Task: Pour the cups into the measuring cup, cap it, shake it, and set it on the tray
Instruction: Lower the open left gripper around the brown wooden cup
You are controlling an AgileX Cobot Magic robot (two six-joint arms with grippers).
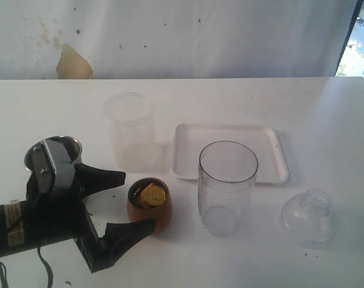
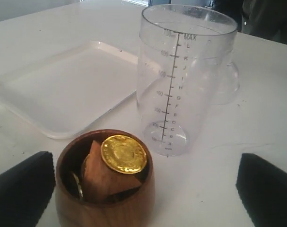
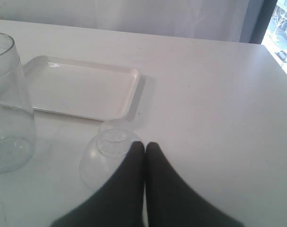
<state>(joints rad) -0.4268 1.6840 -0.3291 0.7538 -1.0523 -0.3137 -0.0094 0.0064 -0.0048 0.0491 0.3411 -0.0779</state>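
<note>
The copper-brown cup (image 1: pixel 149 207) holds a gold coin (image 2: pixel 123 153) and a brown block. It stands between the spread fingers of my left gripper (image 1: pixel 138 201), which is open and not touching it; in the left wrist view the cup (image 2: pixel 105 194) sits nearer one finger (image 2: pixel 25 189). The steel tumbler (image 1: pixel 62 149) stands behind that arm. The clear measuring cup (image 1: pixel 226 186) is upright and empty, just beyond the brown cup. The white tray (image 1: pixel 229 153) lies behind it. My right gripper (image 3: pixel 144 144) is shut on nothing, beside a clear domed cap (image 3: pixel 108 153).
A frosted plastic tub (image 1: pixel 129 129) stands left of the tray. The domed cap (image 1: pixel 309 216) rests on the table right of the measuring cup. A white wall runs behind the table. The right arm is out of the exterior view.
</note>
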